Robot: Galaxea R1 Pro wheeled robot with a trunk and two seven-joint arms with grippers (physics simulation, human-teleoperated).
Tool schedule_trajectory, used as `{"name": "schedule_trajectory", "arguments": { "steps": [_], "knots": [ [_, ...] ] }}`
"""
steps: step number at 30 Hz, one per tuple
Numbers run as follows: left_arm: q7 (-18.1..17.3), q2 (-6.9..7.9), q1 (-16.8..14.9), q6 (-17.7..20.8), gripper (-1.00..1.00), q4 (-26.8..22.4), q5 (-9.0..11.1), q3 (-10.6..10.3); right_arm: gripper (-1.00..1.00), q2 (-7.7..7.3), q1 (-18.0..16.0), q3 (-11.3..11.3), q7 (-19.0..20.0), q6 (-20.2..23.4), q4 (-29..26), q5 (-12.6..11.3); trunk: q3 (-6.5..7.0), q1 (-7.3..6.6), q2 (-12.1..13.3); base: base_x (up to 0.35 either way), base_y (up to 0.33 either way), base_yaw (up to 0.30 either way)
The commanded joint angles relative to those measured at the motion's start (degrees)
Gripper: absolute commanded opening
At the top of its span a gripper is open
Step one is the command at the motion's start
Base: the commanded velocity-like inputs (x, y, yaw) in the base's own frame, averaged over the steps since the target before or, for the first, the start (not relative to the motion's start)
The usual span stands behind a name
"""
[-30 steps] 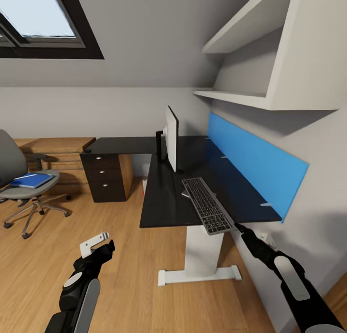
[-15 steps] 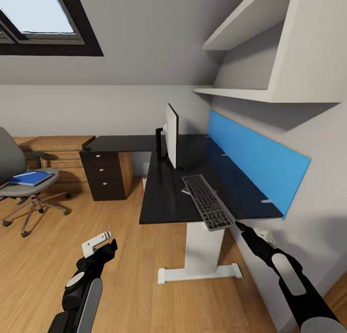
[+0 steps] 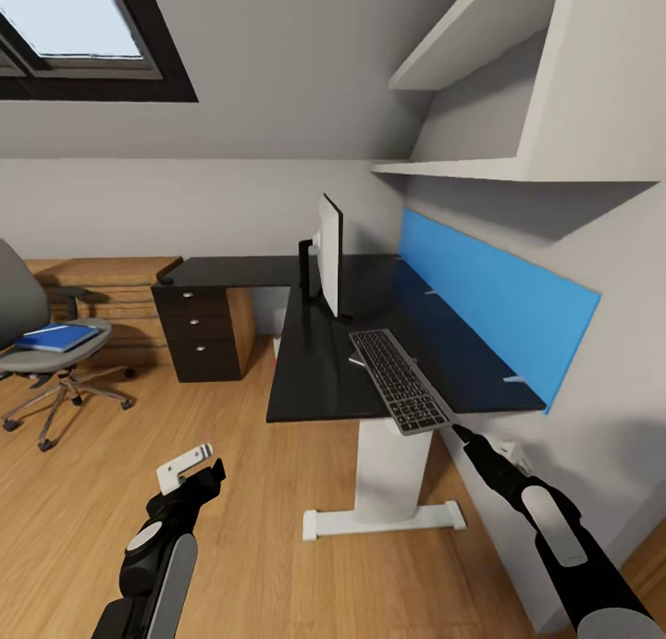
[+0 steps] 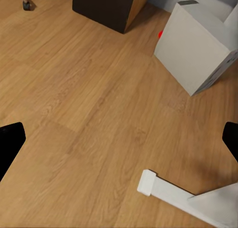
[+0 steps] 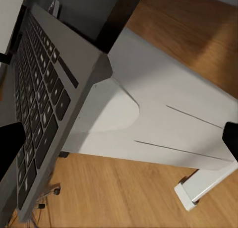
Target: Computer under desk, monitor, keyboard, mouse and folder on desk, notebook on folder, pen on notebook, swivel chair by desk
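The black desk carries the monitor, seen edge-on, and the dark keyboard, whose near end overhangs the front edge. My right gripper sits at that overhanging corner. In the right wrist view the keyboard lies beside one finger, and the jaws stand wide apart. My left gripper hangs open over the floor. At far left the swivel chair holds the blue folder with the pen on it. The computer stands on the floor. Mouse and notebook are out of view.
A blue panel lines the wall behind the desk, with white shelves above it. The black drawer unit stands under the desk's left wing. The white desk leg and its foot rest on the wooden floor.
The whole picture has shifted a little because the camera moved. The keyboard keeps its place on the desk, and both arms look unchanged.
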Motion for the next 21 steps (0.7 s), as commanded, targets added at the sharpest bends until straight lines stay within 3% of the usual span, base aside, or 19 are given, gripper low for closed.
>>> {"name": "schedule_trajectory", "arguments": {
  "steps": [1,4,10,11,14,17,21],
  "knots": [
    [0.36,-0.03,-0.04,0.16,1.00,-0.04,0.60,0.00,1.00,-0.01,-0.03,-0.11,-0.05,0.20,-0.04,-0.33,-0.24,0.22,-0.45,0.000,0.000,0.000],
    [0.36,-0.03,-0.04,0.16,1.00,-0.01,0.60,-0.02,1.00,-0.02,-0.03,-0.09,0.05,0.20,-0.04,-0.36,-0.78,0.88,-1.65,0.000,0.000,0.000],
    [0.33,-0.03,-0.04,0.21,1.00,0.01,0.60,-0.02,1.00,-0.11,0.03,-0.09,1.68,0.45,0.02,-0.39,-0.78,0.88,-1.65,0.000,0.000,0.000],
    [0.30,-0.03,-0.04,0.25,1.00,0.01,0.60,-0.03,1.00,-0.14,0.04,-0.09,5.31,0.50,0.06,-0.39,-0.78,0.88,-1.65,0.000,0.000,0.000],
    [0.23,-0.03,-0.04,0.35,1.00,0.01,0.56,-0.03,1.00,-0.25,0.10,-0.10,9.78,0.66,0.34,-0.43,-0.78,0.88,-1.65,0.000,0.000,0.000],
    [0.20,-0.03,-0.04,0.39,1.00,0.03,0.53,-0.03,1.00,-0.49,0.13,-0.14,13.21,0.80,0.68,-0.49,-0.78,0.88,-1.65,0.000,0.000,0.000],
    [0.19,-0.01,-0.04,0.41,1.00,0.03,0.52,-0.04,1.00,-0.71,0.14,-0.18,15.02,1.30,1.01,-0.69,-0.78,0.88,-1.65,0.000,0.000,0.000]
  ]
}}
